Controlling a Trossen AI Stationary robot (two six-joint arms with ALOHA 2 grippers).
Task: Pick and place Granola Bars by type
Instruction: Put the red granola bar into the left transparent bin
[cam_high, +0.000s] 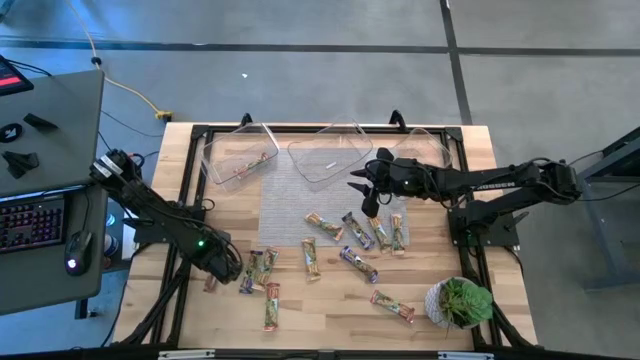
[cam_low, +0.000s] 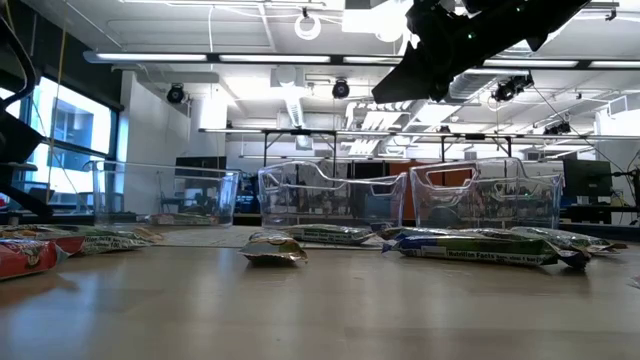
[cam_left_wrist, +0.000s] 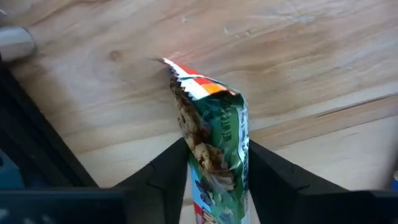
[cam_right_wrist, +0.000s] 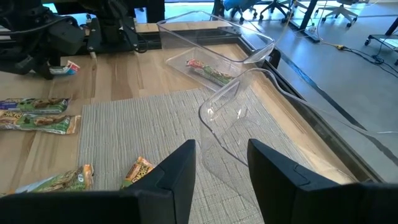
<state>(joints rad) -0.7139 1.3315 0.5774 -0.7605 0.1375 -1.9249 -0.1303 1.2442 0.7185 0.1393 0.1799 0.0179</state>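
Observation:
Several granola bars (cam_high: 357, 230) in green-tan and purple wrappers lie flat on the grey mat (cam_high: 300, 200) and on the wood near it. More bars (cam_high: 258, 270) lie by my left gripper. My left gripper (cam_high: 218, 266) is low over the table's near left and is shut on a green bar with a red-orange end (cam_left_wrist: 214, 112). That bar also shows in the right wrist view (cam_right_wrist: 65, 67). My right gripper (cam_high: 363, 195) hangs open and empty above the mat's far right part (cam_right_wrist: 221, 149). One bar (cam_right_wrist: 208, 71) lies inside the left clear tub (cam_high: 238, 155). My left gripper pinches the green bar across its width, at its middle part (cam_left_wrist: 214, 158), between the two fingers (cam_left_wrist: 177, 155). The bar's crimped red-orange end (cam_left_wrist: 186, 74) sticks out past the fingertips over the wood. Whether that end touches the table I cannot tell.
Three clear tubs stand along the far edge: left, middle (cam_high: 328, 150) and right (cam_high: 425, 148). A small potted plant (cam_high: 460, 300) stands at the near right corner. A desk with keyboard and mouse (cam_high: 40, 220) stands left of the table. The black frame (cam_high: 190, 135) runs along the edges.

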